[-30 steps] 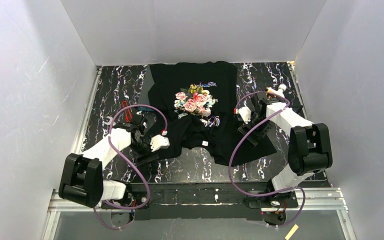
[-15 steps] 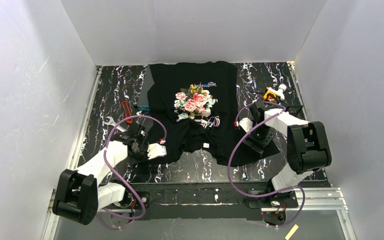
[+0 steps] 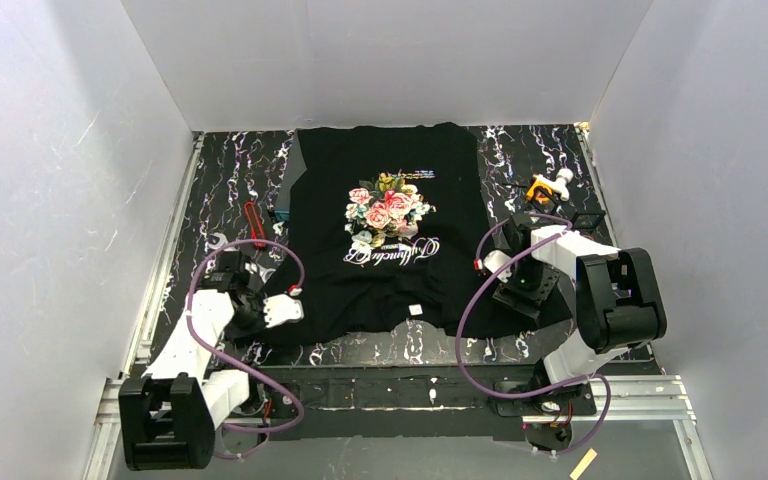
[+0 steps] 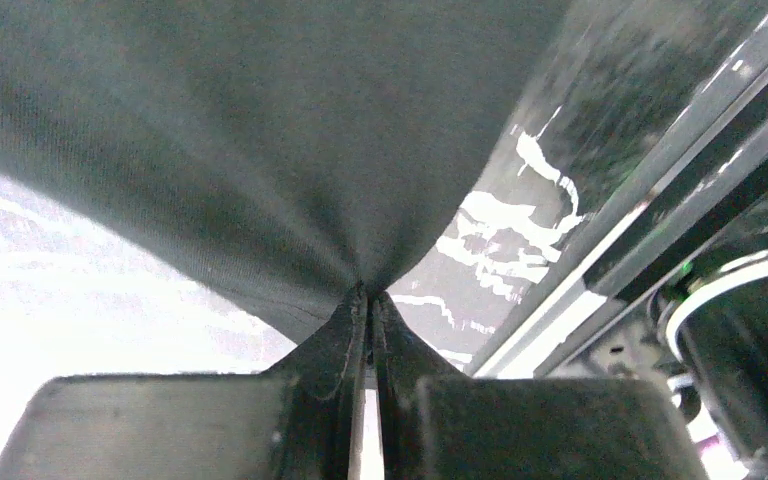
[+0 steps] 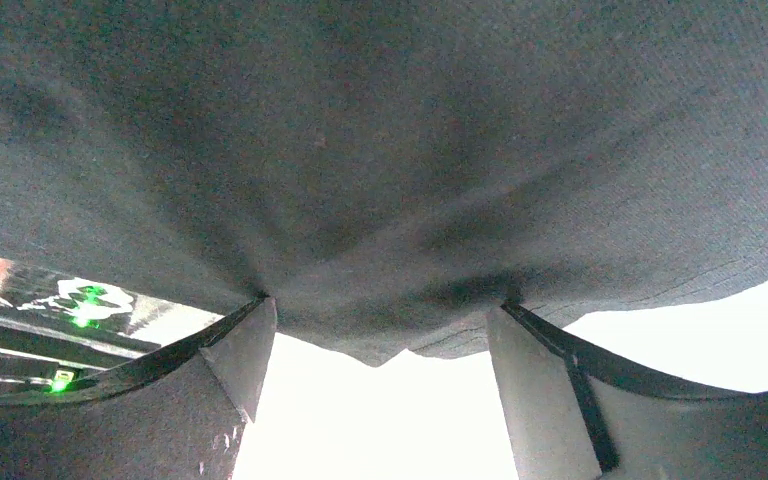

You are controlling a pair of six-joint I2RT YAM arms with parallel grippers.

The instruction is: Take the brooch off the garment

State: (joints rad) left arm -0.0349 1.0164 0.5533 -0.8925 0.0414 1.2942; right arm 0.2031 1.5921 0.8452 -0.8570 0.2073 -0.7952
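Black cloth is covering the middle of the marbled counter (image 3: 220, 170). The garment (image 3: 450, 180) is lying flat, its hem reaching the far edge under the back wall (image 3: 380, 60), and its rose print (image 3: 385, 212) is facing up. Its white neck label (image 3: 415, 309) is pointing toward the near edge.

The left pincer (image 4: 368, 300) is clamping the garment's near-left corner. Its jaws are pressing together on a pinch of cloth that is fanning out above them. The right pincer (image 5: 380, 320) is sitting at the garment's near-right corner, its jaws standing wide apart with cloth sagging across the gap.

Bare strips of counter are running along the left and right edges, with white side walls closing them in. A metal rail (image 3: 410, 385) is bordering the near edge.

On the left strip, a red item (image 3: 252, 222) and a silver wrench-like tool (image 3: 218, 242) are lying just beyond the left arm. A teal object (image 3: 282, 214) is touching the garment's left side. An orange-and-white object (image 3: 545, 188) is crowding the far-right corner, just beyond the right arm.
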